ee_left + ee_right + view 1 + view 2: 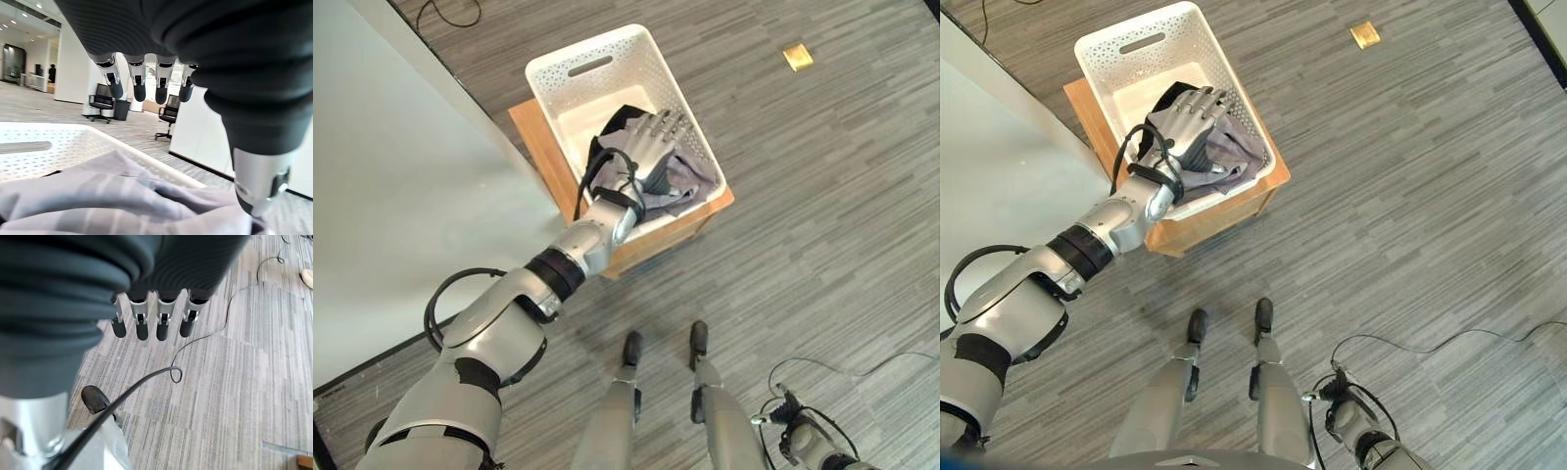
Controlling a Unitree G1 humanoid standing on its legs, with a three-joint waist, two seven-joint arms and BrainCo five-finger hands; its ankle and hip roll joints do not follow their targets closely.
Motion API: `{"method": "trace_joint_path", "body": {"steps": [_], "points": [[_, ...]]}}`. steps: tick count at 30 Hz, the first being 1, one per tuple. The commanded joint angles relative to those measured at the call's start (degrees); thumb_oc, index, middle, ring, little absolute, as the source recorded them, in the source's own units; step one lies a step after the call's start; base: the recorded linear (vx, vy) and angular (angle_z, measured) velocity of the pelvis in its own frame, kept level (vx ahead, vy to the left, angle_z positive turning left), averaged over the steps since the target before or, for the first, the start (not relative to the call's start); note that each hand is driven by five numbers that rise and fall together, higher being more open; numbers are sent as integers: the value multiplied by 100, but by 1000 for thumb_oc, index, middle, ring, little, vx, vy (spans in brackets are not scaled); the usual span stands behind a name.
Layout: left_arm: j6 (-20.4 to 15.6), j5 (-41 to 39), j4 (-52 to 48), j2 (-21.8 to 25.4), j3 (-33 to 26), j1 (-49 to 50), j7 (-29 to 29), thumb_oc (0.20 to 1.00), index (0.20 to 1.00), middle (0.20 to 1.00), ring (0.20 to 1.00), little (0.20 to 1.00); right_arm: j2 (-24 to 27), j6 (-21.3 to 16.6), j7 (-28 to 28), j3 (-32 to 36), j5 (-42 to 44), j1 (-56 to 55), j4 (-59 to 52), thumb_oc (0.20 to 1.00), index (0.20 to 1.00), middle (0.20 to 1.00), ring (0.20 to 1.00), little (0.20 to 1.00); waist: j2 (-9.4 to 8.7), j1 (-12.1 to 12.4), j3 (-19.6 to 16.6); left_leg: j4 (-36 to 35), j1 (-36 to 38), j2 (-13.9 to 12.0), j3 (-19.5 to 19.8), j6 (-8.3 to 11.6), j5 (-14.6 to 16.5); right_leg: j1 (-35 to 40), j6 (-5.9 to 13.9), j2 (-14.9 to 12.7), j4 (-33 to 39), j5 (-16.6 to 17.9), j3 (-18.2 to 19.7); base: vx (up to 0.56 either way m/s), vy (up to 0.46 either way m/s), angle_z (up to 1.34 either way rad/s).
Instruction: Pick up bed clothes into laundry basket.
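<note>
Clothes (675, 186), grey and dark, lie in the white laundry basket (592, 61) on a wooden stand (540, 147); part drapes over the near rim and could slide out. The left robot hand (651, 147) hovers above, fingers straight. A white wall stands beside.

Left wrist view: cloth lies in the basket.

Right wrist view: the right robot hand (151, 318) hangs relaxed over floor (234, 382).
</note>
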State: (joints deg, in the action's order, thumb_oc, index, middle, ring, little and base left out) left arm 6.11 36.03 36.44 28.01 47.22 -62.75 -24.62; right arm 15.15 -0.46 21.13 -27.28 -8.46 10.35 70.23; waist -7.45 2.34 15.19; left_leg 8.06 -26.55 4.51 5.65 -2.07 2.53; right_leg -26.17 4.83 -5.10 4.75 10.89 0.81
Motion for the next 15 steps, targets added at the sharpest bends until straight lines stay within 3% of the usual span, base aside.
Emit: {"method": "trace_joint_path", "body": {"steps": [1,6,7,9,10,11,13,14,15], "points": [[-37,-671,14,-320,-745,-479,-650,1000,1000,1000,1000,1000,327,40,351,331,302,26,-201,1000,1000,1000,1000,1000,381,78,-18,-1306,455,-34,826,353,-588,1156,419,39,25,-778,-125,34,-37,-7],[-488,-1923,-525,-680,-1398,107,-1111,1000,1000,1000,1000,1000,578,138,773,538,332,326,-561,1000,1000,1000,1000,1000,458,108,-101,-1306,702,-11,923,349,-540,1403,360,9,25,-887,-145,63,-64,-1],[-700,-2257,-835,-781,-1451,315,-1132,1000,1000,1000,1000,1000,716,158,881,664,351,398,-668,1000,1000,1000,1000,1000,477,93,-133,-1306,793,95,1091,310,-508,1459,298,94,25,-909,135,106,-53,23],[-1025,-2715,-1724,-1016,-1444,637,-921,1000,1000,1000,1000,1000,1092,209,986,778,341,497,-766,1000,1000,1000,1000,1000,554,85,-212,-1306,896,150,1210,308,-526,1542,272,137,25,-948,401,96,-7,64],[-1059,-2732,-1987,-1111,-1394,728,-813,1000,1000,1000,1000,1000,1293,224,976,858,336,608,-791,1000,1000,1000,1000,1000,580,117,-259,-1306,944,153,1282,302,-526,1596,248,125,25,-965,412,90,-65,76],[-1314,-2995,-2547,-1204,-1371,905,-645,1000,1000,1000,1000,1000,1747,263,980,1007,361,826,-806,1000,1000,1000,1000,1000,586,209,-341,-1306,1056,161,1400,308,-512,1703,221,127,25,-999,365,92,-111,50],[-1390,-3100,-2816,-1189,-1384,1106,-519,1000,1000,1000,1000,1000,2002,263,951,1142,422,961,-781,1000,1000,1000,1000,1000,598,275,-370,-1306,1141,162,1495,317,-500,1816,206,129,25,-1038,313,67,-125,35],[-1688,-3413,-3666,-958,-1491,1611,-202,1000,1000,1000,1000,1000,2741,321,883,1436,470,1232,-740,1000,1000,1000,1000,1000,531,465,-490,-1306,1280,195,1692,337,-471,2018,171,131,25,-1111,188,44,-115,45],[-1672,-3421,-3708,-947,-1504,1638,-187,1000,1000,1000,1000,1000,2747,317,876,1431,470,1232,-736,1000,1000,1000,1000,1000,537,452,-488,-1306,1290,197,1703,337,-468,2031,169,130,25,-1118,177,53,-189,39]]}}
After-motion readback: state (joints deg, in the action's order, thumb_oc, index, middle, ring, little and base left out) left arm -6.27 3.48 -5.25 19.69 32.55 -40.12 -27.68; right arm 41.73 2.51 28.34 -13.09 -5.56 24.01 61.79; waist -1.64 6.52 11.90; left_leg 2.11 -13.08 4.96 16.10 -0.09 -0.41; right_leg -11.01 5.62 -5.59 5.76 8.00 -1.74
